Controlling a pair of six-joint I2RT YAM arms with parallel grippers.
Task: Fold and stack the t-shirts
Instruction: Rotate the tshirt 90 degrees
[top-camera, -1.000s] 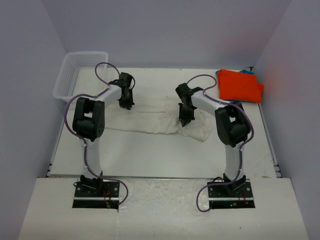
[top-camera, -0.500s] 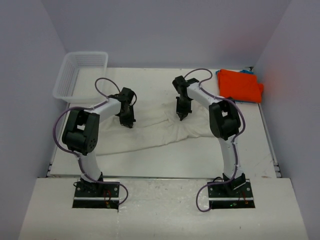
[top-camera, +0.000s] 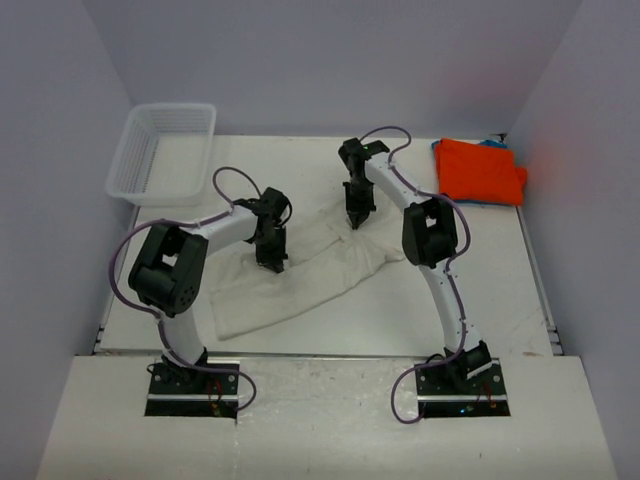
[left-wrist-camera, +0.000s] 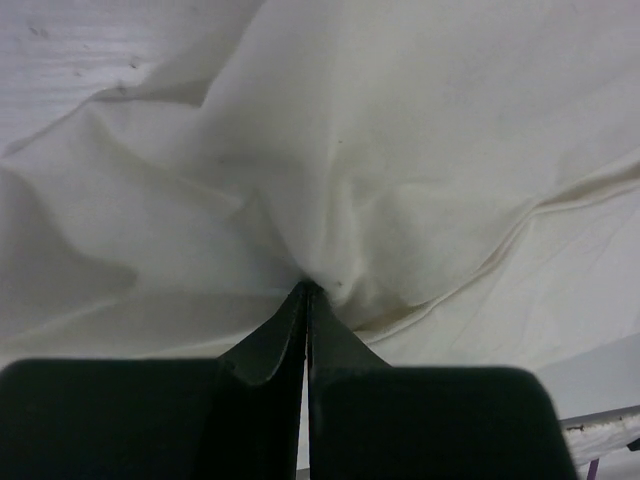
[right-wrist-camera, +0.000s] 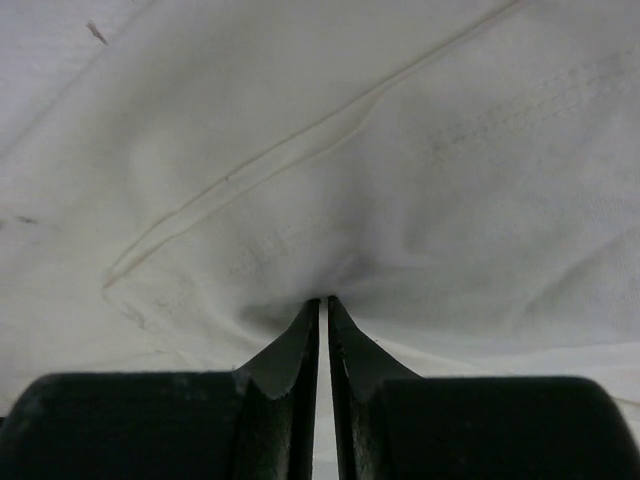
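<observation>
The cream t-shirt (top-camera: 300, 280) lay crumpled across the middle of the table (top-camera: 400, 315), running from the lower left of the overhead frame up toward the centre; the left gripper (top-camera: 273, 262) bore down on its middle part, fingers clenched on a pucker of cloth, with folds radiating from the tips in the left wrist view; the right gripper (top-camera: 354, 220) stood at the shirt's upper right end, its fingers closed to a sliver on gathered fabric beside a stitched hem; the orange t-shirt (top-camera: 478, 170) sat folded in the upper right corner, well apart, with a blue t-shirt (top-camera: 492, 142) showing only as an edge behind it; the white mesh basket (top-camera: 160, 150) stood at upper left.
</observation>
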